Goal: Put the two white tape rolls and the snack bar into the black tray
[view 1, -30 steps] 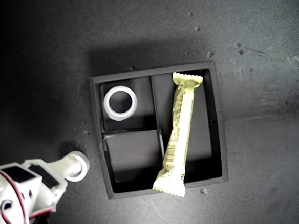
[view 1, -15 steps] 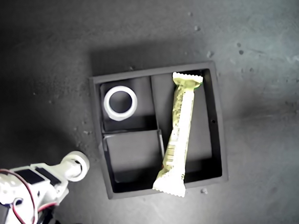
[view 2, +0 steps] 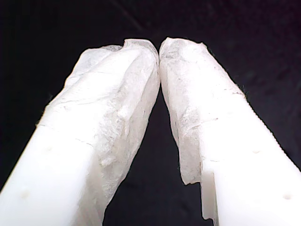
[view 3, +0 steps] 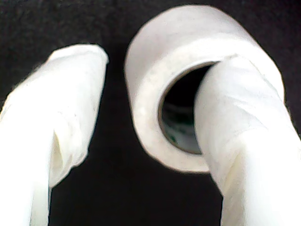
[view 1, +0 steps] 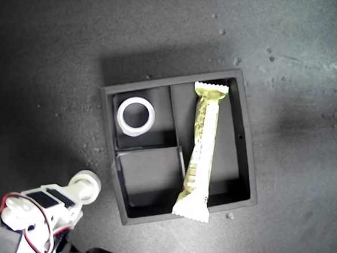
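Dark speckled desk (view 1: 290, 42) carries the tray (view 1: 242, 144). My second pincer (view 3: 150, 117) stands wide, one finger (view 3: 244, 141) threaded through the roll with the grey-green core (view 3: 155, 75), just beside the tray's outer wall. Beyond it, the all-white roll (view 1: 136, 116) lies in a small compartment; the bar (view 1: 200, 153) overhangs the long one's rim. My first pincer (view 2: 160, 52) shows tips touching, nothing between.

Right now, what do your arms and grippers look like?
My second gripper has long white jaws wrapped in wrinkled white tape, and so does my first gripper. In the exterior view, the one arm that shows is white plastic with black motor blocks and a looped red wire.
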`<state>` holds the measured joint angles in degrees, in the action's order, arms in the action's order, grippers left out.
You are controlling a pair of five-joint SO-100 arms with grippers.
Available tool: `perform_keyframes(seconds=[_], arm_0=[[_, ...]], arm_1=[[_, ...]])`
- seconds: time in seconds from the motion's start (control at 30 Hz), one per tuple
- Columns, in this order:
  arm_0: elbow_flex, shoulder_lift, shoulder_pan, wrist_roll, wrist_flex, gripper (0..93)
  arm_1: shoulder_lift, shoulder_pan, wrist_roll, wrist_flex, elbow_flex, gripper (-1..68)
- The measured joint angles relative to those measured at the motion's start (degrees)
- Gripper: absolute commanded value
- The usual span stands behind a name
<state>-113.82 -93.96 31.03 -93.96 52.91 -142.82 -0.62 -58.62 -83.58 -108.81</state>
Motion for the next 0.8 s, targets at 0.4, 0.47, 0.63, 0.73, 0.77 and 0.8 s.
perform_keyframes(seconds=[0.4,0.47,0.63,0.73,0.77,0.8], arm_0=[[1.1,2.4,1.1,-2.9,1.6,11.3],[1.9,2.2,1.5,-3.0,2.9,11.6],[6.3,1.9,1.9,-2.7,7.4,11.9],[7.9,2.5,1.9,-2.4,9.6,12.0],[8.4,2.6,1.9,-2.4,10.2,12.0],[8.9,2.7,1.9,-2.4,10.7,12.0]], arm_1=[[0.0,-1.1,0.0,1.1,-1.5,-0.2],[0.0,-0.8,0.0,1.3,-2.0,-0.2],[0.0,-1.1,0.0,1.8,-2.3,-0.2],[0.0,-1.7,0.0,1.8,-2.5,-0.2],[0.0,-1.7,0.0,1.8,-2.5,-0.2],[0.0,-1.8,0.0,1.8,-2.6,-0.2]])
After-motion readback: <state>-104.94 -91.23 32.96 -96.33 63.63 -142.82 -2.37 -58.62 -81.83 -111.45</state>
